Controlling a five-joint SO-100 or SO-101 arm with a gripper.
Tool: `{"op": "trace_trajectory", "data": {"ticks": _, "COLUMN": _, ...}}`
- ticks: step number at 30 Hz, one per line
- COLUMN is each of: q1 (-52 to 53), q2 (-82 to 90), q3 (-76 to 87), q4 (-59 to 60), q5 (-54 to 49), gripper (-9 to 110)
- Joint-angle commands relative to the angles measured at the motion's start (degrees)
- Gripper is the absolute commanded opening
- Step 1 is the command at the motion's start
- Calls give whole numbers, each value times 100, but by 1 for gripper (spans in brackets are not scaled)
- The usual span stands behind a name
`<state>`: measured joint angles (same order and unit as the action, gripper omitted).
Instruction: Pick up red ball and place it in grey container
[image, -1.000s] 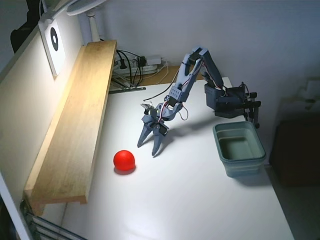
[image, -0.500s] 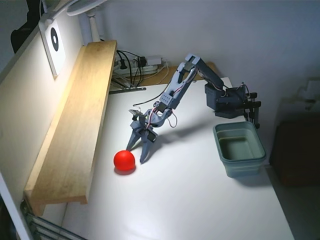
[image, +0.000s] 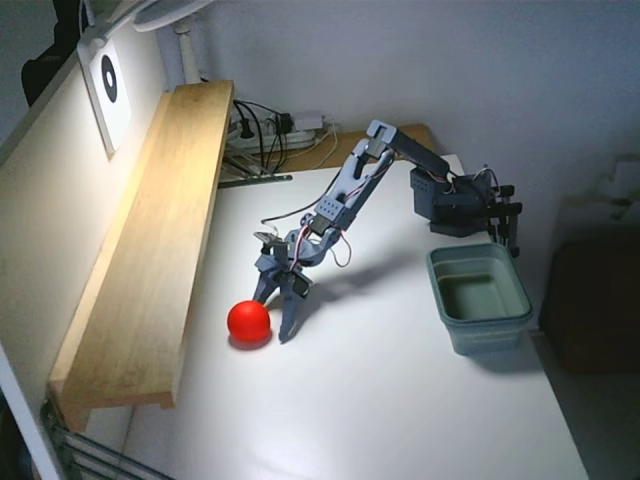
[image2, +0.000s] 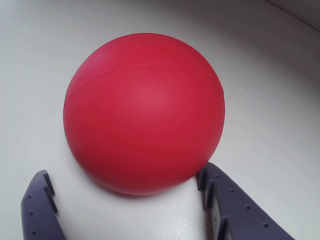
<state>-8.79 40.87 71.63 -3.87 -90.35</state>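
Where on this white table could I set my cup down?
The widest bare patch is the near part of the white table, in front of the smooth red ball and grey-green plastic tub. It is crowded around the open gripper and by the far cables.

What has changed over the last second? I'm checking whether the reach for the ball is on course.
The arm stretched out and carried the open pincer toward the lower left of the fixed view, from clear of the red ball to right up against it. In the wrist view its fingers flank the ball's near side, not closed on it. The ball and grey container stayed put.
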Motion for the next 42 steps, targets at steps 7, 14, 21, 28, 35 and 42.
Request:
{"op": "trace_trajectory", "data": {"ticks": 7, "q1": -52, "q2": -117, "q3": -548, "q4": 183, "q5": 35, "gripper": 38}}
{"op": "trace_trajectory", "data": {"ticks": 14, "q1": -52, "q2": -171, "q3": -649, "q4": 231, "q5": 35, "gripper": 38}}
{"op": "trace_trajectory", "data": {"ticks": 21, "q1": -52, "q2": -589, "q3": -1439, "q4": 603, "q5": 35, "gripper": 38}}
{"op": "trace_trajectory", "data": {"ticks": 28, "q1": -52, "q2": -1429, "q3": -3054, "q4": 1378, "q5": 35, "gripper": 38}}
{"op": "trace_trajectory", "data": {"ticks": 35, "q1": -52, "q2": -2056, "q3": -4277, "q4": 1974, "q5": 35, "gripper": 38}}
{"op": "trace_trajectory", "data": {"ticks": 42, "q1": -52, "q2": -2089, "q3": -4346, "q4": 2009, "q5": 35, "gripper": 23}}
